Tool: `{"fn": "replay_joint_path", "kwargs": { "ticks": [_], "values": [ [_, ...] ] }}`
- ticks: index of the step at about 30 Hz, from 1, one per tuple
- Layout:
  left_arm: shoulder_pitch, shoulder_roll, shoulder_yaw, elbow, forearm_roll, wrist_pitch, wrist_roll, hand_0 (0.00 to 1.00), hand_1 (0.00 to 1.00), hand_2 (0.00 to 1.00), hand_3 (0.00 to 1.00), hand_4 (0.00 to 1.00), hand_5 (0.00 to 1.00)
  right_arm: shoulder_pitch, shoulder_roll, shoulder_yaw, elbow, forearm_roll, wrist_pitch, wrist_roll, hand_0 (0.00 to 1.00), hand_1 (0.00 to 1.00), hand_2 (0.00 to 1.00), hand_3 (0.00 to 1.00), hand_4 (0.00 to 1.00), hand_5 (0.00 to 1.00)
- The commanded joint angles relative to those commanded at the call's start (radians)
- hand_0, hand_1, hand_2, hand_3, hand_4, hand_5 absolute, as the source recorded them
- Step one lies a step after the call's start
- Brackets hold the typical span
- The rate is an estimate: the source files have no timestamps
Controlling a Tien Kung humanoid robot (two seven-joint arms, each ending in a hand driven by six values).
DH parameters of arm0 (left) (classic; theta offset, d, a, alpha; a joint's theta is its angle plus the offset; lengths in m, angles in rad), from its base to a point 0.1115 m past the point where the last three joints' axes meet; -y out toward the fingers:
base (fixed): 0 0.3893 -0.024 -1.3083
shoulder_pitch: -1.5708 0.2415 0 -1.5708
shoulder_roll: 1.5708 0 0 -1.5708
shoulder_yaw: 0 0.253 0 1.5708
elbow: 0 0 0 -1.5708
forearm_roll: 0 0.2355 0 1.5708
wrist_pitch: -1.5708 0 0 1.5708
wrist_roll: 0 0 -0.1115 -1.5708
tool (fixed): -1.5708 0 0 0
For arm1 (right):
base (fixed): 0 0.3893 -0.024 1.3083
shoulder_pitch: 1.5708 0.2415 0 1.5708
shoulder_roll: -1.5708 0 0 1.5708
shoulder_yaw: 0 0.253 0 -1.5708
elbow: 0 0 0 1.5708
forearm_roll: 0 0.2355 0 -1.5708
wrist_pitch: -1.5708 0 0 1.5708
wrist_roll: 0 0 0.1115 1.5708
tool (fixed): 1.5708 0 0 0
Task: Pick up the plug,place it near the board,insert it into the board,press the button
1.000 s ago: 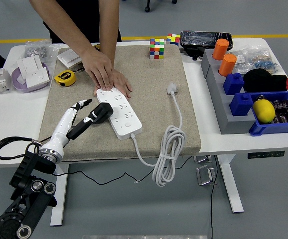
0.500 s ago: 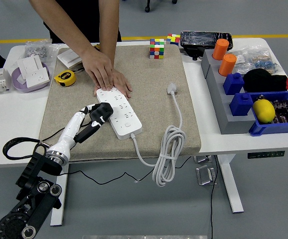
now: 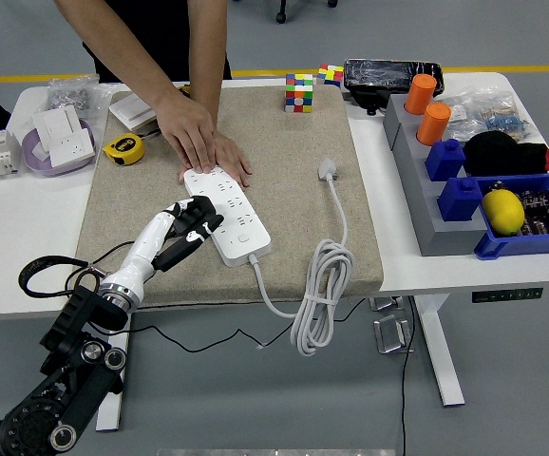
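Note:
A white power strip (image 3: 229,213) lies on the beige mat (image 3: 284,171). A person's two hands (image 3: 198,138) press down on its far end. My left hand (image 3: 195,222) is shut on a black plug (image 3: 197,215) and holds it at the strip's left edge, touching or just over the sockets. The plug's black cable (image 3: 47,275) loops off the table's left front. The strip's own white plug (image 3: 328,170) and coiled cord (image 3: 320,285) lie to the right. My right hand is out of view.
A yellow tape measure (image 3: 123,148) and a bowl of white sockets (image 3: 58,142) sit at the left. A colour cube (image 3: 299,92) stands at the mat's far edge. Grey and blue bins (image 3: 464,190) with orange cylinders and a lemon stand at the right.
My left hand has carried the black plug rightward from the mat onto the power strip's left edge. The person's hands have stayed on the strip.

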Motion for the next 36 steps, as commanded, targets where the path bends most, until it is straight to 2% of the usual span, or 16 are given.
{"fn": "replay_joint_path", "kwargs": {
  "ticks": [20,36],
  "values": [
    [-0.025,0.000,0.043,0.011,0.000,-0.002,0.004,0.971,0.952,0.903,0.877,0.998,0.998,-0.002,-0.002,-0.007,0.000,0.004,-0.001,0.001,0.859,0.858,0.829,0.830,0.998,0.998],
    [-0.064,0.000,0.087,0.028,0.018,-0.008,0.008,0.976,0.951,0.902,0.878,0.998,0.998,0.000,-0.002,-0.006,0.001,0.004,-0.001,0.003,0.859,0.859,0.829,0.830,0.998,0.998]
  ]
}}
